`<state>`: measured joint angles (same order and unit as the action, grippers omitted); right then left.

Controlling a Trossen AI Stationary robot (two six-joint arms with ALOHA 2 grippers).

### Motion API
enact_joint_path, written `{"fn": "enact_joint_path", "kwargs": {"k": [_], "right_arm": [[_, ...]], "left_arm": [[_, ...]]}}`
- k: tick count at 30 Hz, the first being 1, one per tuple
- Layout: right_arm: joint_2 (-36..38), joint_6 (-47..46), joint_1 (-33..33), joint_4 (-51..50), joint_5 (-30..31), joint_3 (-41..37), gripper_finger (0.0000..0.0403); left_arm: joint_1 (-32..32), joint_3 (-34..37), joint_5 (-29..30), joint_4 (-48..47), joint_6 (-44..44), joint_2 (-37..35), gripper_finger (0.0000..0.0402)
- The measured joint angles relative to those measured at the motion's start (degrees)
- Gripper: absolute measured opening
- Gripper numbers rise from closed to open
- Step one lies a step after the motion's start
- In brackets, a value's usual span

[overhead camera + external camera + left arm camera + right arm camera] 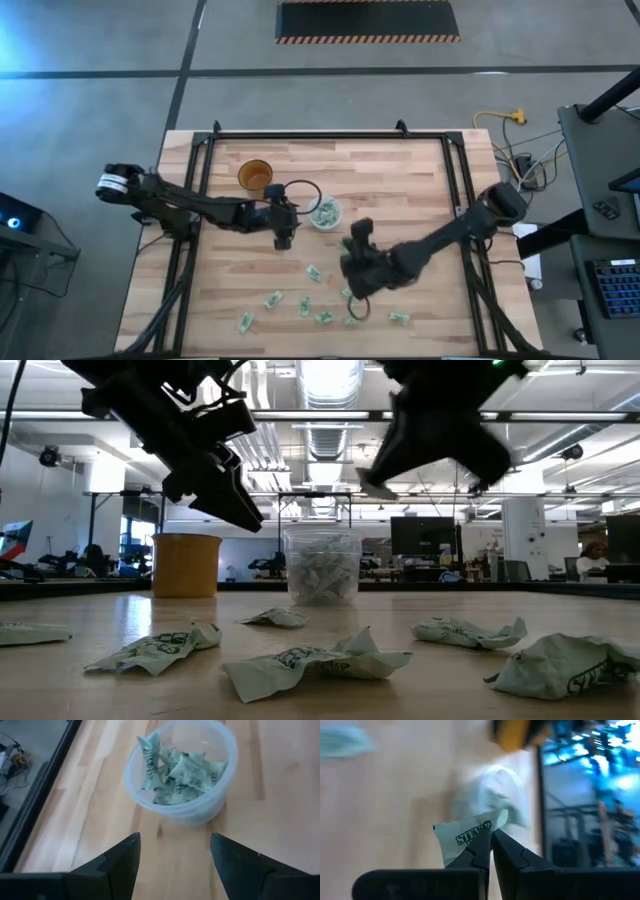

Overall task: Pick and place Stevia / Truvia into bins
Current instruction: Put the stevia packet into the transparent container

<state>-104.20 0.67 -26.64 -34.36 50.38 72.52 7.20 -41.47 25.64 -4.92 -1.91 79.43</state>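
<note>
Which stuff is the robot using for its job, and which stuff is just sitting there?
For the job:
- clear cup with packets inside
- packet pinched in the right end effector
- loose packets on the table
- left end effector, open beside the clear cup

Just sitting there:
- amber cup

Sachet point(470, 837) pinched at the tips of the right gripper point(491, 842) — white, dark green lettering. Gripper fingers black. Beyond the tips: translucent whitish cup point(181, 770) filled with pale green-and-white packets — amber-brown cup point(255, 176) farther off. Table point(400, 180) pale striped wood.
</note>
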Motion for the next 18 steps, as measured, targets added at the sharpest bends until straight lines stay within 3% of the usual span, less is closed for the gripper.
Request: {"fn": "enact_joint_path", "kwargs": {"k": [3,7,12,18], "right_arm": [[0.0,3.2,4.4,2.6,1.3,-0.5,0.0009],[0.0,8.2,10.7,8.7,-1.6,-1.5,0.0009],[0.0,13.9,17.2,15.3,-10.5,-1.9,0.0009],[0.0,14.4,21.3,16.2,-21.1,-2.1,0.0009]], "left_arm": [[1.2,0.0,-0.3,-0.4,1.4,-0.9,0.0224],[3.4,-0.1,-0.4,-0.2,2.9,-2.0,0.0224],[6.2,-0.1,-0.4,-0.1,3.6,-2.7,0.0224],[8.8,-0.2,-0.4,-0.1,4.7,-2.7,0.0224]]}}
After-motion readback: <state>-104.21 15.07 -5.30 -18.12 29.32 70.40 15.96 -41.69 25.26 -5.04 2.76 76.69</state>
